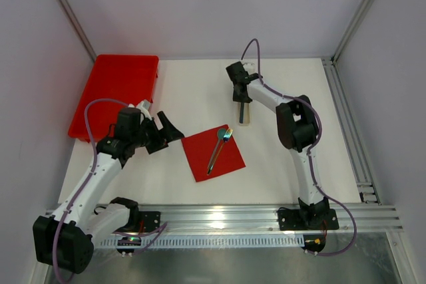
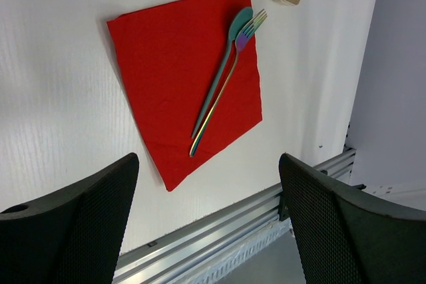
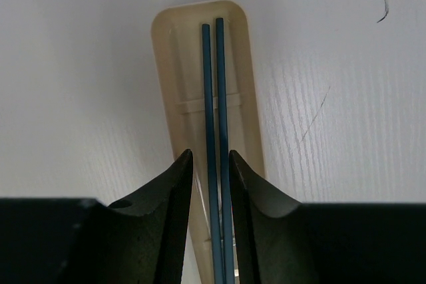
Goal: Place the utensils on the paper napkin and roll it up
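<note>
Paper napkin lies flat on the white table, ahead of the left gripper and framed in the gap between its fingers. Left fingers are spread wide with nothing between them. They are near the napkin's nearest corner but apart from it.

Spoon and fork rest on the napkin, side by side and touching along the handles. Their heads point away from the left fingers and lie at the napkin's far edge. Both are on the half nearer the right-hand finger.

Two thin teal chopsticks lie parallel in a pale beige oblong holder, past the napkin's far corner. The right gripper straddles them, one finger close on each side, and the sticks run straight out ahead. The fingers are drawn in narrow. They do not yet clamp the sticks, since a sliver of holder shows beside one finger.

Red tray sits behind the left gripper, well apart from the napkin.
</note>
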Controlling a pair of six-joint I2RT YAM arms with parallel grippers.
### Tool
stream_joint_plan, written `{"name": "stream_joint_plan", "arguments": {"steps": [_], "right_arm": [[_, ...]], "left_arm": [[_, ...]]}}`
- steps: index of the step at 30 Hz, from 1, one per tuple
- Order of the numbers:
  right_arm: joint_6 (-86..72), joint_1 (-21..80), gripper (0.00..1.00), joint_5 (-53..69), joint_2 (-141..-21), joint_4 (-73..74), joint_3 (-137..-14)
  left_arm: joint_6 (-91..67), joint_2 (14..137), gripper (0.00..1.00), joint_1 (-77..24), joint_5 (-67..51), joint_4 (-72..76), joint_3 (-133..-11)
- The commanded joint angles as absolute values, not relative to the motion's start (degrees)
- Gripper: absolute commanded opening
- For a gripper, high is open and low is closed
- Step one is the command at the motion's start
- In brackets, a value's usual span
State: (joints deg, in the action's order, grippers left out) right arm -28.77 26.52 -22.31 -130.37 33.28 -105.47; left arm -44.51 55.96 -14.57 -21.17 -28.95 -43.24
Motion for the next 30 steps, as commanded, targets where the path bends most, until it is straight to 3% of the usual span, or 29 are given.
{"name": "stream_joint_plan", "arguments": {"steps": [1, 11, 17, 23, 30], "right_arm": [[-28.0, 26.5, 0.33, -22.1, -131.4, 33.8, -106.6], [-27.8, 26.4, 0.31, -21.4, -132.5, 34.4, -107.0], [-27.9, 26.1, 0.21, -20.9, -132.4, 34.4, -107.0], [-27.6, 25.5, 0.04, -21.5, -131.6, 34.9, -108.5], [-28.6, 25.5, 0.04, -23.8, -127.5, 34.4, -108.6]], "left_arm": [[-43.4, 55.4, 0.87, -14.7, -23.0, -26.7, -44.2], [-43.4, 55.2, 0.88, -14.7, -23.2, -26.6, -44.1], [-43.3, 55.0, 0.88, -14.7, -23.1, -26.8, -44.0], [-43.6, 54.7, 0.88, -14.7, -23.2, -26.9, -43.9], [-43.9, 54.2, 0.87, -14.7, -22.6, -27.4, -43.7]]}}
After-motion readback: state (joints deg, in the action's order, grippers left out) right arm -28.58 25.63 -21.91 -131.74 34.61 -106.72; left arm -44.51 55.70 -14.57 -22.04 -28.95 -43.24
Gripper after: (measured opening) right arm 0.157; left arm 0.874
